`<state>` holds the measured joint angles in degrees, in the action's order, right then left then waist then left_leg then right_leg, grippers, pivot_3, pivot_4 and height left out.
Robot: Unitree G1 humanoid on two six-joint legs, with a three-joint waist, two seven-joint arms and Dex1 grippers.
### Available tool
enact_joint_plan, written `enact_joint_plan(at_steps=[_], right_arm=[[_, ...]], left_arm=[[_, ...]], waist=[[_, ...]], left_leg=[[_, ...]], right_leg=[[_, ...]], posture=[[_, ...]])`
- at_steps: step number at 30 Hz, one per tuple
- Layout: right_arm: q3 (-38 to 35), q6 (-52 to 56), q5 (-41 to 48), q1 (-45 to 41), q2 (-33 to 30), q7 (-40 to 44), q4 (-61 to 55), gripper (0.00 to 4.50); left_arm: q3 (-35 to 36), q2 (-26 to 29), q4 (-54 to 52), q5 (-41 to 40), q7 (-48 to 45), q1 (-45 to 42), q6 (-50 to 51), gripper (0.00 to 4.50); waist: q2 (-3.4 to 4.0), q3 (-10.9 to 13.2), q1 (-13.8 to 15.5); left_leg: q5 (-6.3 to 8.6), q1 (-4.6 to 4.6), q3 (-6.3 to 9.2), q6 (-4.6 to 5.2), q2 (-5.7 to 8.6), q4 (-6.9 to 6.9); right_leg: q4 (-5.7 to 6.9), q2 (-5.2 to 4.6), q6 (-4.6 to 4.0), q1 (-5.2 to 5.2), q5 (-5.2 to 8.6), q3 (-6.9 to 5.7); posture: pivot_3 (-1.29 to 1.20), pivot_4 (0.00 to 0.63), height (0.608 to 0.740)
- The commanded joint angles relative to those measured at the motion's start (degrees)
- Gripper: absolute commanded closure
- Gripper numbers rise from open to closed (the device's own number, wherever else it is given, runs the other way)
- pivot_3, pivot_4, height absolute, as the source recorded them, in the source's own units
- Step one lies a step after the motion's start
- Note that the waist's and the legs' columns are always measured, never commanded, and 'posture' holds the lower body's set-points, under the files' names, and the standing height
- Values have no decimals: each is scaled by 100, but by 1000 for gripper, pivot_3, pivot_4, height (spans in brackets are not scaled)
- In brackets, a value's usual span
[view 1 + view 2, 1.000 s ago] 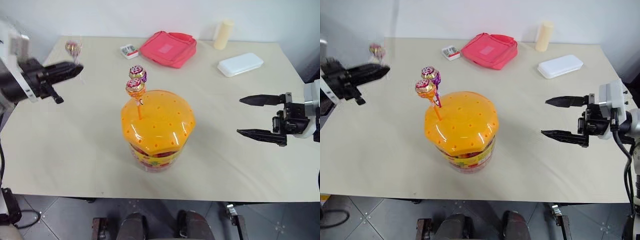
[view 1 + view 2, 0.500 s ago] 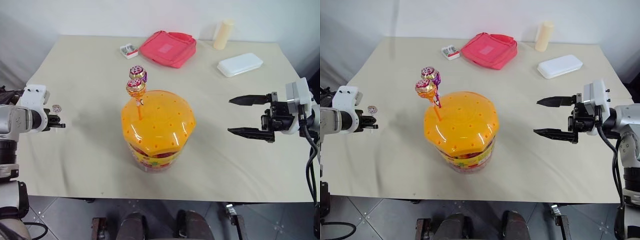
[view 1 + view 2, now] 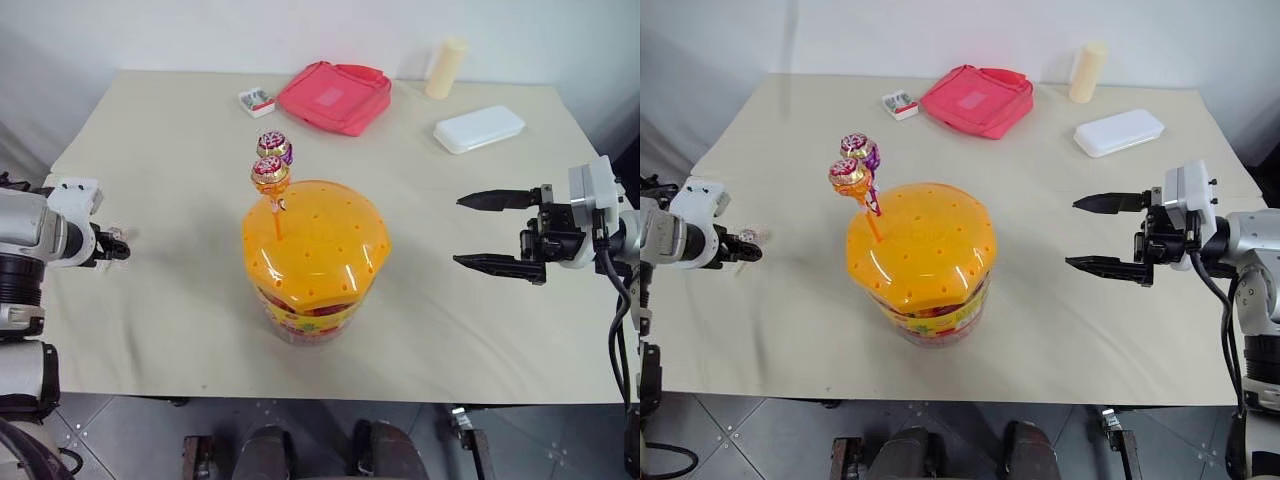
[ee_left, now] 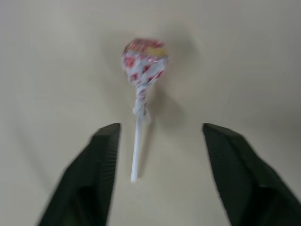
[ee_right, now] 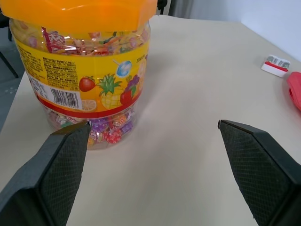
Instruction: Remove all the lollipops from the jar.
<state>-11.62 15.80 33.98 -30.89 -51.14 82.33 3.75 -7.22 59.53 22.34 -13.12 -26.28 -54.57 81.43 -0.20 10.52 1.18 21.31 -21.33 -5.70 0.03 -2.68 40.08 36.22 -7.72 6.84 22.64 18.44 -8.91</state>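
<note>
The jar (image 3: 315, 260) is seen standing near the middle of the worktop (image 3: 180, 290), with its orange lid (image 3: 318, 238) on. Two lollipops (image 3: 271, 170) are stuck upright in holes of the lid, on the side toward the robot's left, one just behind the other. A third lollipop (image 4: 142, 63) is seen lying flat on the worktop near the left edge, well apart from the jar, with its white stick pointing back between the two fingers of the left pincer (image 4: 160, 155). The fingers of that pincer are spread apart and nothing is held by them; the lollipop is not touched. So it can be judged that the first lollipop is set down and let go, and two are left to be pulled out. The right pincer (image 3: 495, 231) is held in the air on the other side of the jar, well apart from it, with its fingers wide apart and empty. Next, one pincer would have to be brought over the lid, lined up with a thin stick just under the candy head, pressed together on it, and lifted straight up so the stick is not bent or caught in its hole. A pink pouch (image 3: 336, 96), a white box (image 3: 480, 128), a cream tube (image 3: 446, 68) and a small packet (image 3: 258, 101) are seen at the far side.
</note>
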Motion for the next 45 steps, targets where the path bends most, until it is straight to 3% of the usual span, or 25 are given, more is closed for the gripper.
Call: enact_joint_plan(at_steps=[1,2,5,7,11,13,16,24,34,44,45], right_arm=[[-186,-110,18,-49,-128,4,-54,0],[-188,-121,8,-63,-139,9,-30,0],[-196,-161,-11,-104,-166,25,38,0],[-190,-203,-56,-168,-190,43,119,0],[-213,-275,-87,-232,-162,21,177,0],[-254,-269,-69,-187,-172,-15,131,0],[-349,-241,-23,-47,-211,-64,15,0],[-698,-121,124,383,-305,-258,-395,0],[-1535,524,1257,974,-262,-494,-1434,0],[-1829,717,1472,1291,-255,-1083,-1980,0],[-1851,718,1465,1324,-261,-1113,-2005,0]], left_arm=[[-61,449,-833,-96,-377,-351,300,372],[-95,552,-1058,-181,-525,-428,371,72],[-61,765,-1653,-431,-912,-659,458,29],[589,623,-2185,-939,-1471,-605,-169,29],[1934,-23,-2881,-1772,-2369,108,-1796,29],[2486,-395,-3136,-2387,-3290,616,-2598,29],[2766,-689,-3157,-2860,-4137,1024,-3339,29],[2190,-1084,-2451,-3029,-5271,841,-4277,29],[1227,-1861,-1476,-2612,-5707,60,-4909,29],[954,-2059,-821,-2302,-6103,-367,-5302,29],[959,-2092,-784,-2306,-6134,-408,-5351,212]], waist=[[0,0,5],[0,0,10],[0,0,18],[0,0,26],[0,0,10],[2,-1,-13],[1,0,-41],[2,-1,32],[2,-1,27],[2,-1,33],[1,-1,39]], left_leg=[[0,0,0,0,0,0],[0,0,0,0,0,0],[0,0,0,0,0,1],[0,0,0,0,0,1],[1,-7,4,1,0,15],[1,-5,6,1,-1,14],[1,-3,0,1,-3,13],[2,-5,-1,4,0,25],[4,-9,5,8,0,41],[5,-9,4,9,0,44],[5,-10,5,9,0,44]], right_leg=[[0,0,0,0,0,0],[0,-1,0,0,0,1],[2,-3,0,0,0,3],[2,-3,0,0,0,3],[9,-8,0,2,0,2],[14,-7,0,2,0,0],[24,-6,-2,9,1,0],[25,-8,-2,6,1,2],[28,-6,-2,2,1,-1],[28,-5,-2,2,1,0],[28,-6,-2,2,1,0]], posture=[[0,150,740],[0,150,740],[0,150,740],[0,150,740],[0,150,740],[0,150,740],[0,150,740],[0,150,740],[0,150,740],[0,150,740],[0,150,740]])
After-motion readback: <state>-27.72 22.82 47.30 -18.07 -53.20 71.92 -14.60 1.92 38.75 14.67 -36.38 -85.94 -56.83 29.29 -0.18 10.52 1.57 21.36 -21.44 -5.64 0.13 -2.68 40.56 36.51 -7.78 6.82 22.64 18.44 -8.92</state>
